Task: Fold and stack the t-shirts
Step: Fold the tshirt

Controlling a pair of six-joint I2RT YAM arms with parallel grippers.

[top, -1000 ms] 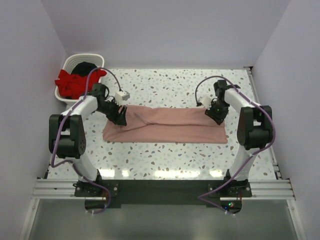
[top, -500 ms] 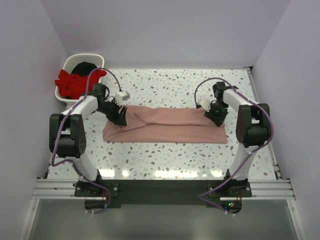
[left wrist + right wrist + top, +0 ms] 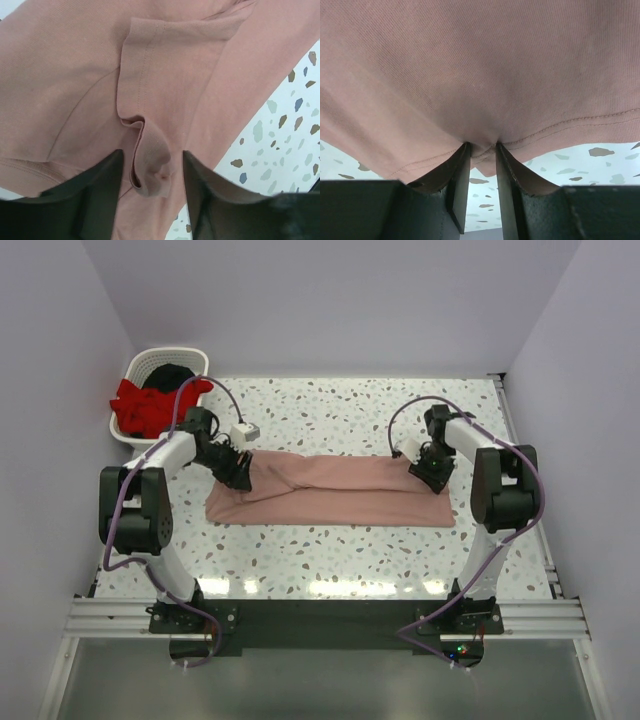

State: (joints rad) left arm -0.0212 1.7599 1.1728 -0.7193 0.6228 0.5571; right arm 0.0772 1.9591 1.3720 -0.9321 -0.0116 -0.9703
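Observation:
The salmon-pink t-shirt (image 3: 340, 490) lies folded into a long band across the table, and it fills the left wrist view (image 3: 75, 75) and the right wrist view (image 3: 480, 65). My left gripper (image 3: 240, 475) is down on its left end. Its jaws (image 3: 151, 160) are open around a raised fold of pink cloth (image 3: 150, 170), with a gap on each side. At the right end, my right gripper (image 3: 428, 468) is closing on the bunched hem (image 3: 482, 147). A red t-shirt (image 3: 135, 405) and a black t-shirt (image 3: 172, 375) sit in the basket.
The white slatted basket (image 3: 150, 360) stands at the table's far left corner, close to the left arm. Speckled table surface (image 3: 340, 410) shows behind and in front of the pink shirt. Purple walls close in the table on three sides.
The left jaws have narrowed a little around the fold. The right gripper has closed slightly tighter on the hem. The pink shirt has barely moved.

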